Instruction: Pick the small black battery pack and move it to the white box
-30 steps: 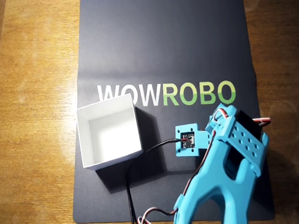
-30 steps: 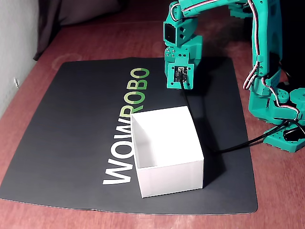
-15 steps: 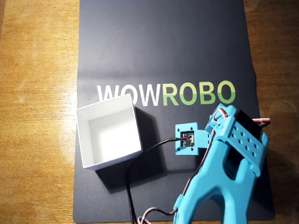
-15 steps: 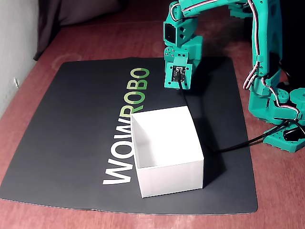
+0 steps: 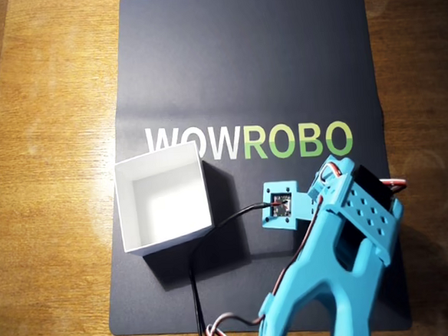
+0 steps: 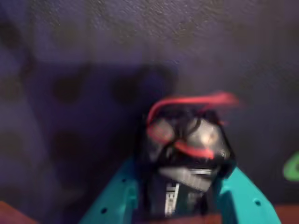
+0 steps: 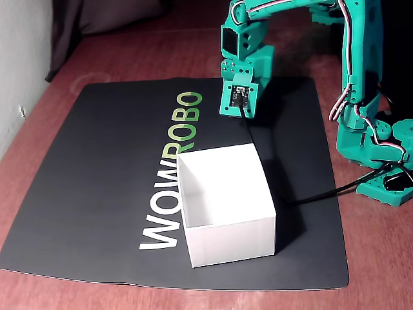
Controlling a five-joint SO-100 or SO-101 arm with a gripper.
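Note:
In the wrist view the small black battery pack (image 6: pixel 187 140) sits between my two teal fingers (image 6: pixel 117 196), its white lettering facing the camera and its red wires arching over the far end. My gripper (image 6: pixel 183 168) is shut on it, above the dark mat; the picture is blurred, so I cannot tell its height. The battery is hidden in the overhead and fixed views, under the arm's wrist (image 5: pixel 361 204) (image 7: pixel 245 61). The white box (image 5: pixel 126 213) (image 7: pixel 232 242) stands open and empty, to the left of the wrist in the overhead view.
A dark mat (image 5: pixel 239 59) with WOWROBO lettering covers the wooden table. The square wrist camera mount (image 5: pixel 279 206) (image 7: pixel 239 97) hangs between wrist and box. Its black cable (image 5: pixel 197 277) trails past the box. The arm's base (image 7: pixel 381 161) stands at the mat's right edge.

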